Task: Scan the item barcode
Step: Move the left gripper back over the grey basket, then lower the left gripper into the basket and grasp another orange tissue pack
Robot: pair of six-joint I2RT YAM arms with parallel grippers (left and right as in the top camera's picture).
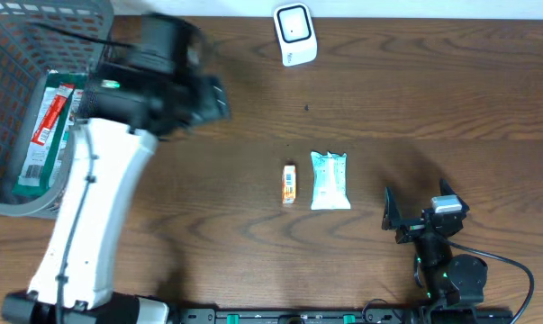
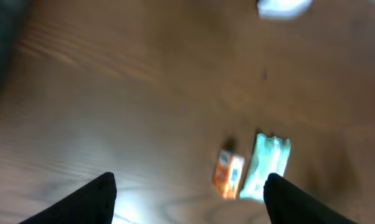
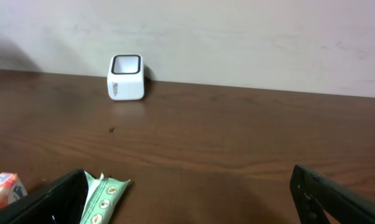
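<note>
Closest to the robot's base, the right gripper (image 3: 188, 173) is held well above the table (image 1: 451, 108), on the near side of the scanner (image 1: 294, 34) and off to its right. Its fingers are spread as wide as they go, with nothing between them, and they point away from the base towards the far wall.

A little farther out, still on the scanner's near side, lie the two loose goods. The pale green packet (image 1: 330, 180) is slightly right of the scanner's line, and the small orange box (image 1: 289, 184) lies just beside it, almost straight in front of the scanner. Both lie flat with their long axes running near to far, pointing roughly at the scanner. I can't tell which of them is meant to be scanned.

The packet is forward and to the left of the right gripper, so I'd say the right arm is much the nearer to both.

Farther on, left of the scanner, the left gripper (image 2: 190, 186) hangs above the wood on its raised white arm, blurred. Its fingers are parted and hold nothing, and it is well apart from the box and packet.

Farthest left of the scanner is the grey basket (image 1: 1, 108), with packaged goods lying inside.
</note>
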